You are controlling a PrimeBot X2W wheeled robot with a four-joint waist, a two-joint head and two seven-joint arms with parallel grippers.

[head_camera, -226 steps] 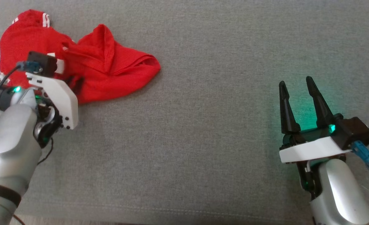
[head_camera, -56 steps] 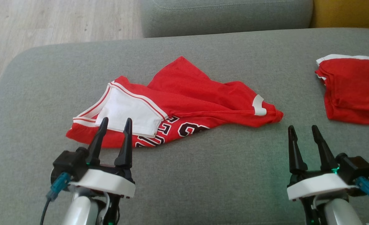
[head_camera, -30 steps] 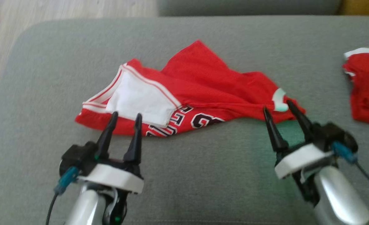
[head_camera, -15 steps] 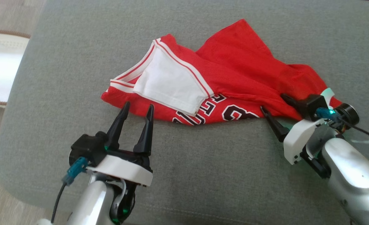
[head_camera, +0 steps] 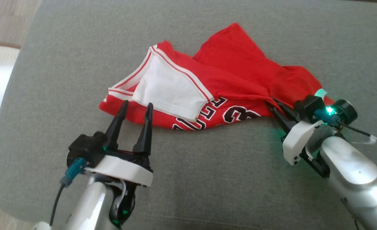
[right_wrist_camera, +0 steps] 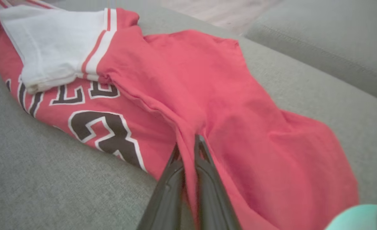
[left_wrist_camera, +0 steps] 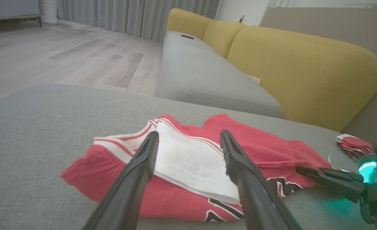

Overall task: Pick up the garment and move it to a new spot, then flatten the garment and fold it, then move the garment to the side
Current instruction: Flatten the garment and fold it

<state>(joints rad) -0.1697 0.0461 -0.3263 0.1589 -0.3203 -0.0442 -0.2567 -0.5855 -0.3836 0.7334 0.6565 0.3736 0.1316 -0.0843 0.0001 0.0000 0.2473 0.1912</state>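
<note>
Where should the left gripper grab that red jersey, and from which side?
Take the near left edge of the red jersey, the red strip showing under the white panel, coming from the robot's side. It lies flat and free on the cushion, ahead of the open left gripper, opposite the fold the right gripper pinches.
</note>
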